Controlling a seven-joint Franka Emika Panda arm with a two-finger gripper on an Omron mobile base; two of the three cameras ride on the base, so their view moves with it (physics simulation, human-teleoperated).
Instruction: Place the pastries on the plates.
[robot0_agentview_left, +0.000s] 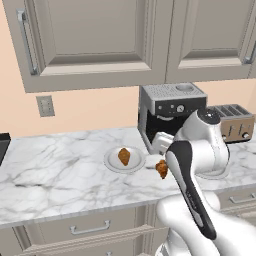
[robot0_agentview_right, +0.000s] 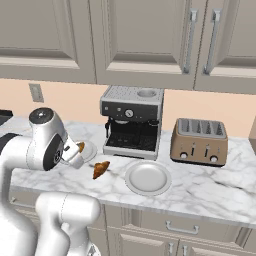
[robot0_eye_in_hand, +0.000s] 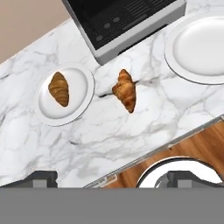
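Note:
One pastry (robot0_eye_in_hand: 58, 89) lies on the left plate (robot0_eye_in_hand: 81, 74), which sits on the marble counter; the same pastry (robot0_agentview_left: 124, 156) and plate (robot0_agentview_left: 111, 161) appear in the left base view. The other pastry (robot0_eye_in_hand: 125, 90) (robot0_agentview_left: 162, 168) (robot0_agentview_right: 101, 169) lies on the bare counter between the two plates. To its right, the second plate (robot0_eye_in_hand: 199, 47) (robot0_agentview_right: 148, 177) has nothing on it. My gripper (robot0_eye_in_hand: 114, 179) hangs well above the counter's front edge, open, with its dark fingertips (robot0_eye_in_hand: 41, 179) far apart and nothing between them.
A coffee machine (robot0_agentview_right: 132, 120) (robot0_agentview_left: 170, 112) stands against the wall right behind the plates. A toaster (robot0_agentview_right: 199, 141) sits to its right. Wall cabinets hang overhead. The counter's front edge (robot0_eye_in_hand: 175, 140) runs well below the loose pastry, with wooden floor beyond it.

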